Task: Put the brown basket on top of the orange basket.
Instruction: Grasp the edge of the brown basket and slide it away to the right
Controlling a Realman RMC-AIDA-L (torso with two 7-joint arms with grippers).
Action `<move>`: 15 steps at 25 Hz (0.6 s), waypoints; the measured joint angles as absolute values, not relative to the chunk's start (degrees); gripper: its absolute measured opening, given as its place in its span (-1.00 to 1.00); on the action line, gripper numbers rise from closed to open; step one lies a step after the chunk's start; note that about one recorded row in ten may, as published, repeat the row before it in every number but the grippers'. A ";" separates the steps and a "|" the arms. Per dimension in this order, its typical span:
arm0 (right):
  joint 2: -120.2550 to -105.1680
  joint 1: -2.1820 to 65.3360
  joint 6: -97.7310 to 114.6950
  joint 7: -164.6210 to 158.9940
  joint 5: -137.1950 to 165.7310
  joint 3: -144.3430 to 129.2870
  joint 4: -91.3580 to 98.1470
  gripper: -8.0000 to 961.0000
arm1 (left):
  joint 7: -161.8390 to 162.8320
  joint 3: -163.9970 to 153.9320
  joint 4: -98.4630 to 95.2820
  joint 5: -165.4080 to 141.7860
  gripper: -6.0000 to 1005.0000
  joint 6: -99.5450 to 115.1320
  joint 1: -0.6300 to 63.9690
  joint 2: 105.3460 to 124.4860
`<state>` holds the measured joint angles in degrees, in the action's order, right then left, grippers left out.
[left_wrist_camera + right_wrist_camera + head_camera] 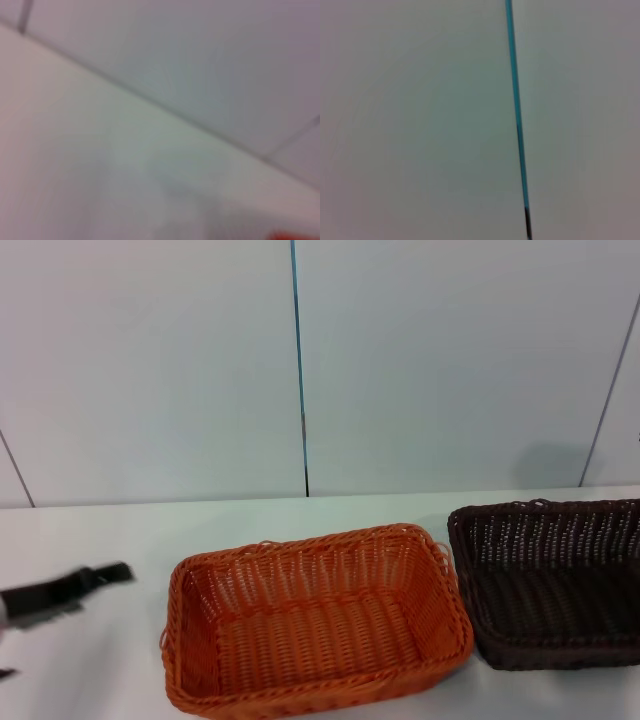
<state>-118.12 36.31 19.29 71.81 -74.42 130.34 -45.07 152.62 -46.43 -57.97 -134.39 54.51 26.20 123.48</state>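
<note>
Nearest, the orange basket (315, 625) sits empty on the white table (120, 540), toward its front edge. Just beside it on the right, a little farther back, stands the brown basket (550, 580), close but not touching, partly cut off by the view's edge. Off to the left, the left gripper (110, 574) hovers low, well apart from both baskets; I cannot tell how its fingers stand. Behind rises a pale panelled wall (450, 360).

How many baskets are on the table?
2. The orange basket sits in the middle, near the front edge. The brown basket sits just beside it on the robot's right, partly cut off by the picture's edge.
</note>
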 joint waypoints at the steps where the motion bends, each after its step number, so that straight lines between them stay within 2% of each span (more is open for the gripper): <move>1: -118.12 36.33 19.40 71.81 -74.42 130.35 -45.17 0.27 | 151.40 -44.74 -58.89 -134.39 0.76 54.14 26.09 123.48; 6: -118.12 36.34 20.25 71.44 -74.43 130.34 -45.84 0.27 | 142.91 -38.67 -62.17 -130.14 0.76 48.44 25.10 123.48; 15: -118.12 35.94 24.25 69.47 -74.65 130.83 -47.60 0.27 | 118.11 -33.78 -60.17 -103.95 0.76 39.38 22.88 123.31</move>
<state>-118.12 35.94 24.25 69.47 -74.65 130.83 -47.60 118.11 -33.78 -60.17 -103.95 39.38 22.88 123.31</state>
